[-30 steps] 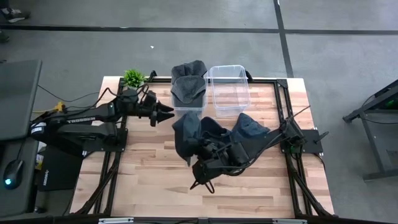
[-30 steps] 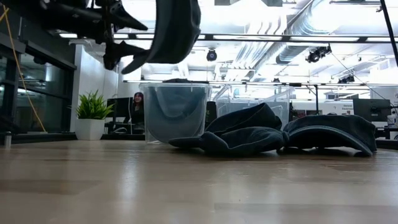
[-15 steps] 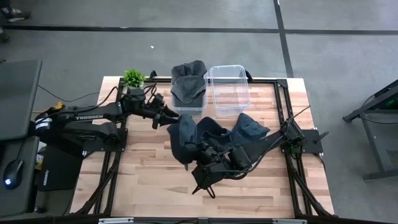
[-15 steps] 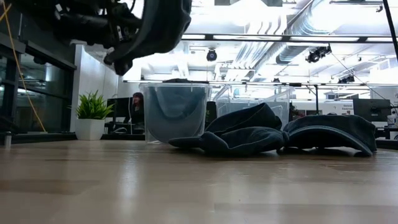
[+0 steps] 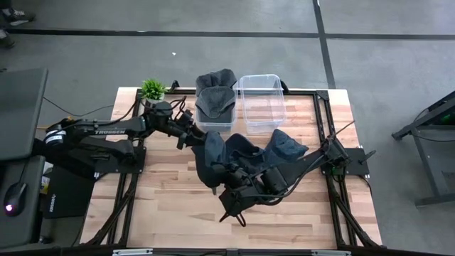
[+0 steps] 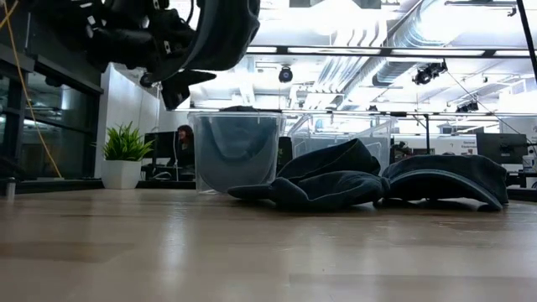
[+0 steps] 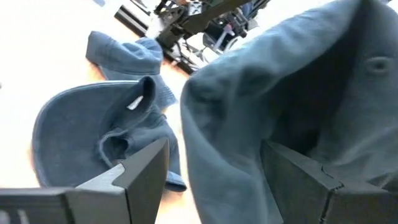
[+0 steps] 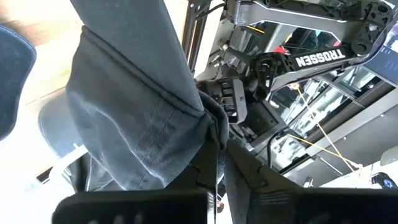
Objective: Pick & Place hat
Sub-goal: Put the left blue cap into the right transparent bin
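Hats across the middle of the table, bins at the far edge.

Two bins sit side by side at the far edge of the table (image 5: 170, 206): the left bin (image 5: 215, 121) has a hat in it and another behind it, the right bin (image 5: 261, 103) stands just beside. A plant (image 5: 152, 88) is near the far left corner. The raised hat (image 5: 211, 160) hangs mid-table between left gripper (image 5: 190, 136) and right gripper (image 5: 231, 206); two more hats (image 5: 284, 146) lie on the table to its right.

Dark blue-grey hat (image 5: 211, 158), clear bin (image 5: 261, 102)
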Motion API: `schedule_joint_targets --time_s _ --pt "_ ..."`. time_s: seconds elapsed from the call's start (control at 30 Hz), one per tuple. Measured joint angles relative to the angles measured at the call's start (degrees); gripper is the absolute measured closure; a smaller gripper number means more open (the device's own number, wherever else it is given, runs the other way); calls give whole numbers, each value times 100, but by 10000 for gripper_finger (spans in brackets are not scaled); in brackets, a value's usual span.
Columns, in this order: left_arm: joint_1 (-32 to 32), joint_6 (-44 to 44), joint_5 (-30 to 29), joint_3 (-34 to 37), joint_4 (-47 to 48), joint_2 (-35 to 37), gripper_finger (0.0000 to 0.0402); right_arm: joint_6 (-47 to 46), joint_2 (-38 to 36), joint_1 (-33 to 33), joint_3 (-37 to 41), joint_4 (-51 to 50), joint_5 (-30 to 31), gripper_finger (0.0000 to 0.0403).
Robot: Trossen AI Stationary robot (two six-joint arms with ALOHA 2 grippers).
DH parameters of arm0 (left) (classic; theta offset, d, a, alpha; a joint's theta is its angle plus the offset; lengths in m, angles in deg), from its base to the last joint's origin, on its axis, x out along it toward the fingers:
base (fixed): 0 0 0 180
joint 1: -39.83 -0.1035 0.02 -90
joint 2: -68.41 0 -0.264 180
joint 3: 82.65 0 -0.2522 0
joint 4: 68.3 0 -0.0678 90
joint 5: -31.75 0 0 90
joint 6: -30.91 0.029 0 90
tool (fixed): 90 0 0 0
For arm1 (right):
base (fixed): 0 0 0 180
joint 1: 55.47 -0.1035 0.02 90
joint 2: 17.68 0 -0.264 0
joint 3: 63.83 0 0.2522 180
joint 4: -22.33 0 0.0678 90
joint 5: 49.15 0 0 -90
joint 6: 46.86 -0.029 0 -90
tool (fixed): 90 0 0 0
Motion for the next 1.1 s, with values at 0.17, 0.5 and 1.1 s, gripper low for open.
schedule_joint_targets --time_s 0.17,0.5,1.1 --pt "0 0 27 0 -80 -111 150 29 0 -23 0 98 0 399" --pt "0 -44 401 0 -261 -108 164 117 0 -34 0 212 -42 399" --pt "0 397 288 0 -252 -106 398 -79 0 -26 0 212 -33 398"
